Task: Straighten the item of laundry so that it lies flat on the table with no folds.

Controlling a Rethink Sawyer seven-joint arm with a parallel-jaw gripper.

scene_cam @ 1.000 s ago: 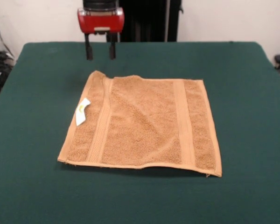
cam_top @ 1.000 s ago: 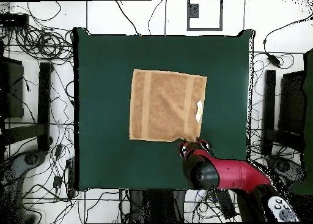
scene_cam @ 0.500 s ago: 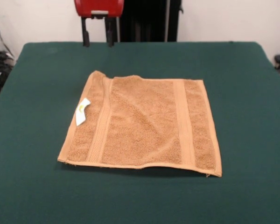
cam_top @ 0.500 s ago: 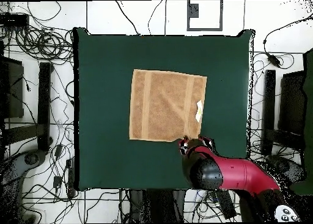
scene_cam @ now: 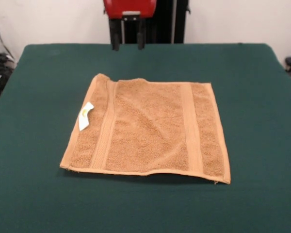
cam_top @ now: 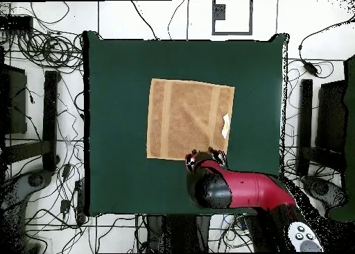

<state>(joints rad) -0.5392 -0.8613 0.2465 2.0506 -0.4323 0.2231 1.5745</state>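
Towel lay spread on the green surface, approx. centre, a bit away from robot's side; looked mostly flat w/ a faint diagonal ripple across the middle; far-left corner in front view slightly rounded/lifted, near edge casting a thin shadow; two woven bands ran front-to-back, one near each side edge; white tag stuck out at left edge in front view, right edge in overhead view; towel roughly square from above. Hand hung raised above the far side of the surface, clear of the towel, holding nothing; two dark fingers pointed down w/ a plain gap betw. them, i.e. released; overhead view showed red arm coming from bottom right, hand over the towel's robot-side edge; surface much wider than towel.
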